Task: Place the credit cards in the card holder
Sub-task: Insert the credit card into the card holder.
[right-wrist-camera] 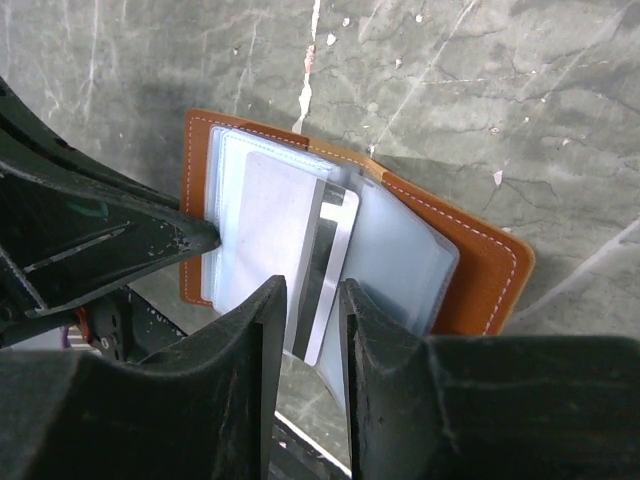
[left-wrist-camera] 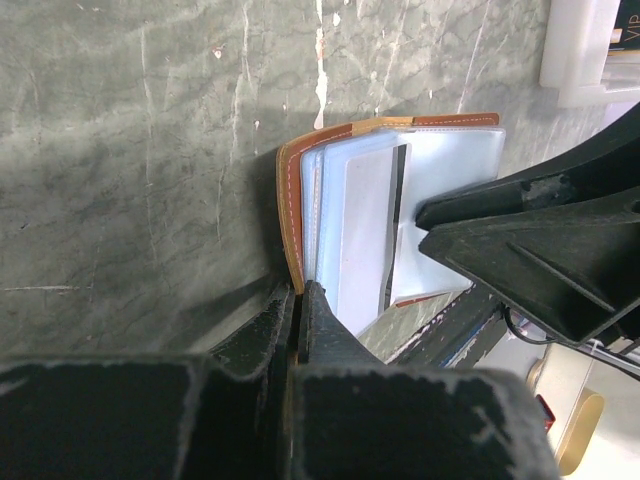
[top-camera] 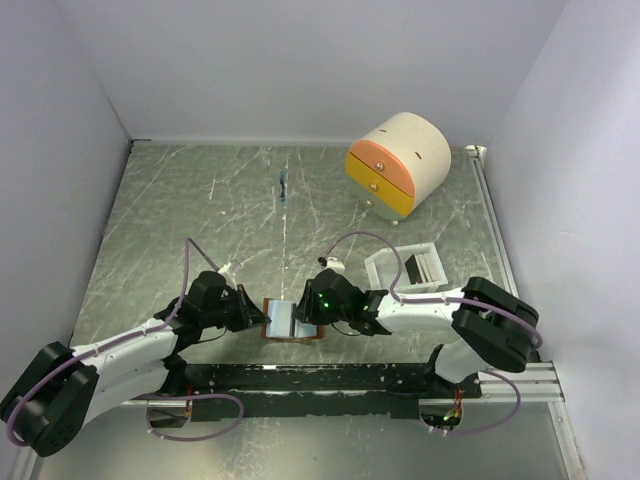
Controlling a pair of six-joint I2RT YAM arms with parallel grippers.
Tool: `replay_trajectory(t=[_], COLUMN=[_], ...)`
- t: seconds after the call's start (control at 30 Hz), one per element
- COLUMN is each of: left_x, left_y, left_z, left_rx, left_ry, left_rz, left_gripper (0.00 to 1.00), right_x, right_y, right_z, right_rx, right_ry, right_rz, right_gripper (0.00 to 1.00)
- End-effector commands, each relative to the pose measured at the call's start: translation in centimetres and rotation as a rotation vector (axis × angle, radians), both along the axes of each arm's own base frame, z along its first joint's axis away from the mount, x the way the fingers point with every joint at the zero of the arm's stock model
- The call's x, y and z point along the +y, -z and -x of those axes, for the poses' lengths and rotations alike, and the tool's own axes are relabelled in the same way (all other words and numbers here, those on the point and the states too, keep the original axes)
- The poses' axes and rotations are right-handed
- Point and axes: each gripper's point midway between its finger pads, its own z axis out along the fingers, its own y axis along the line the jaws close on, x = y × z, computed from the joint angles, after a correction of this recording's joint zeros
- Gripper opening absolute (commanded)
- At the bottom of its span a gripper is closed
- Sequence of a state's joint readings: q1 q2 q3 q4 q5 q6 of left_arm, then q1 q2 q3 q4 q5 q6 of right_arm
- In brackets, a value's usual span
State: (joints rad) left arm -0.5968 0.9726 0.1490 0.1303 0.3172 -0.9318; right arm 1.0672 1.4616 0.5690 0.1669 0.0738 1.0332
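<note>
On the table the card holder lies open, left gripper pinching its brown cover. Right gripper, jaws slightly parted, straddles a credit card half pocketed; I should nudge it in straight, gently.

Card holder near edge behind jaws

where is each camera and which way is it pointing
Top external: above and behind the arms, facing down at the table; both arms show, left gripper and right gripper at the card holder.
Left wrist: on the left arm, facing along its shut fingers to the card holder's edge.
Right wrist: on the right arm, facing down between its fingers at a credit card.
Shared: both wrist views show the other gripper.
</note>
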Motion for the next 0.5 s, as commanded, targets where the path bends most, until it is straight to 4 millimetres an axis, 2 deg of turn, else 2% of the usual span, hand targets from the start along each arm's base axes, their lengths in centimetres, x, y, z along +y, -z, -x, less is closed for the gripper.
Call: replay_trajectory(t=[0.0,0.33,0.47], left_x=[-0.3,-0.4,-0.3], left_y=[-0.8,-0.7,-0.6], left_z=[-0.7,-0.7,-0.7], left_rx=[-0.025,-0.024,-0.023], left_ry=[0.000,-0.007,-0.010], left_rz=[0.001,0.012,0.005], left_gripper=[0.07,0.07,0.07], right_x=[1.2,3.2,3.3], right_y=[0.2,-0.4,-0.2], right_z=[-0.2,-0.3,0.0], right_rx=[0.004,-0.009,-0.006], right_ry=[-0.013,-0.048,-0.057], right_rz=[0.008,-0.030,-0.026], right_gripper=[0.29,0.29,0.27])
